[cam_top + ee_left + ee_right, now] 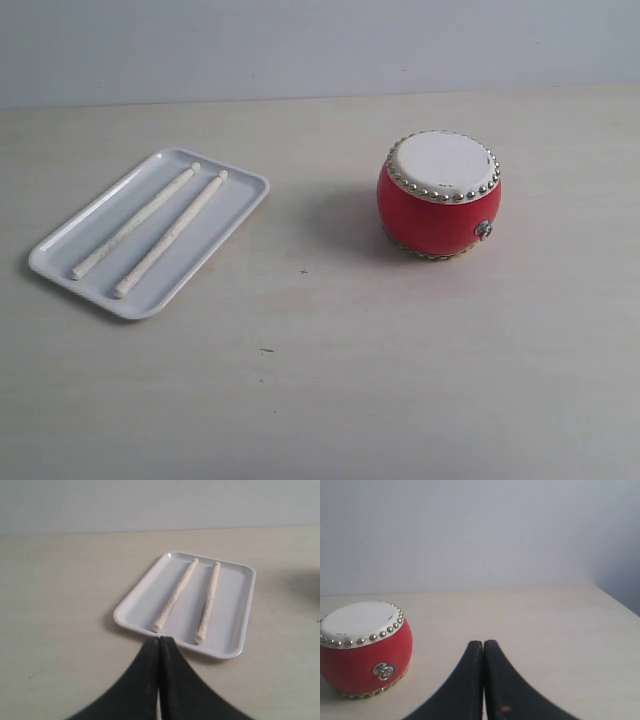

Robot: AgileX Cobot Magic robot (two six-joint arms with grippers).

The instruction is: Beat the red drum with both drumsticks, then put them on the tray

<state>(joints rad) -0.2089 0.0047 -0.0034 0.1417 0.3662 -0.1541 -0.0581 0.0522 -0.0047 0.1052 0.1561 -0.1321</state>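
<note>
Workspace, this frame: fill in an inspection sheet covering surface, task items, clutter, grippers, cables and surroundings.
Surface: pale table, a few tiny dark specks.
Job's things: red drum upright on the table, apart from the tray; both drumsticks lie side by side in the tray.
Clutter: nothing seen.
Grippers: left gripper shut, holding nothing; right gripper shut, holding nothing.
Cables: nothing seen.
Surroundings: plain pale wall behind the table.

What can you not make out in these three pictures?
- Exterior view: neither gripper is in frame.
- Left wrist view: the red drum lies beyond the picture's edge, and the left gripper is partly cut off by the frame edge.
- Right wrist view: the tray and drumsticks are out of frame. One side of the drum is cropped by the edge, and the right gripper is cut off too.
</note>
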